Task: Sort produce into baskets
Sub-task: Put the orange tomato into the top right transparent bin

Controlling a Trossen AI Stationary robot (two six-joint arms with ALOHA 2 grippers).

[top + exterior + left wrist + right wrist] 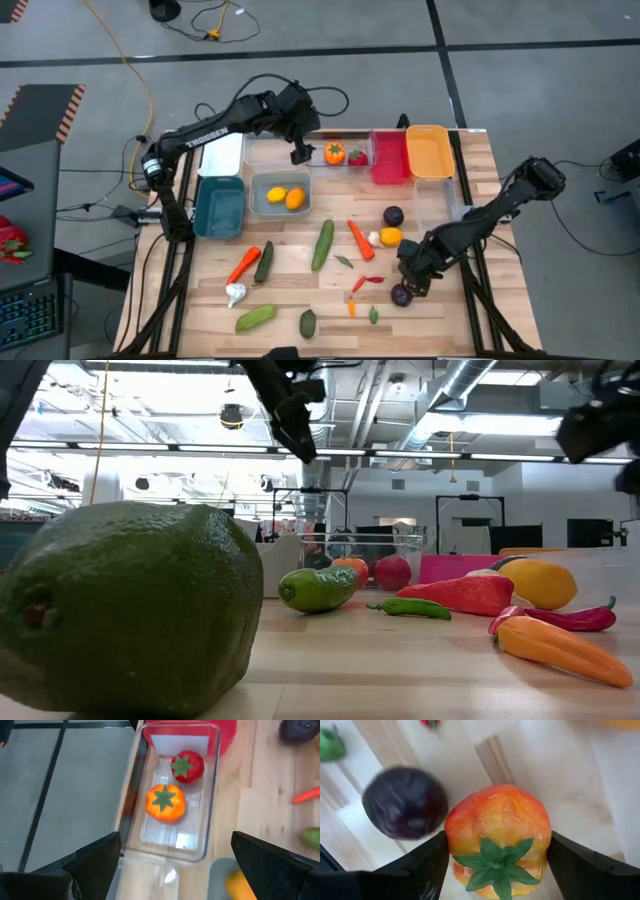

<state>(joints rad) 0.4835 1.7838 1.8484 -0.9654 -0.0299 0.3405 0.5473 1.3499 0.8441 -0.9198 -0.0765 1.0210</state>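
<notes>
My right gripper point(414, 281) stands near the table's near right, pointing down, shut on an orange pepper point(496, 825) with a green stem; a purple ball point(402, 296) lies right beside it. My left gripper point(299, 156) hangs open above the far side, its fingers point(95, 862) wide and holding nothing. Before it stands a clear basket point(212, 805) holding an orange pepper point(165, 802) and a red tomato point(187, 766). A lemon and an orange fruit point(285, 197) lie in the grey-blue basket point(256, 182). More produce lies loose on the table. My right gripper pinches the orange pepper's two opposite sides point(454, 845) between its two fingers point(417, 870). The fingers come from above, pointing down. The pepper sits upright, its green stem point(495, 865) facing up toward the wrist. It is clear of the table.
White point(222, 153), teal point(220, 208), red point(390, 158), orange point(430, 152) and a second clear basket point(440, 205) line the far side. Loose on the wood: cucumber point(322, 245), carrots point(360, 238), garlic point(235, 293), chillies point(368, 282), a dark green fruit point(130, 605) near the front edge.
</notes>
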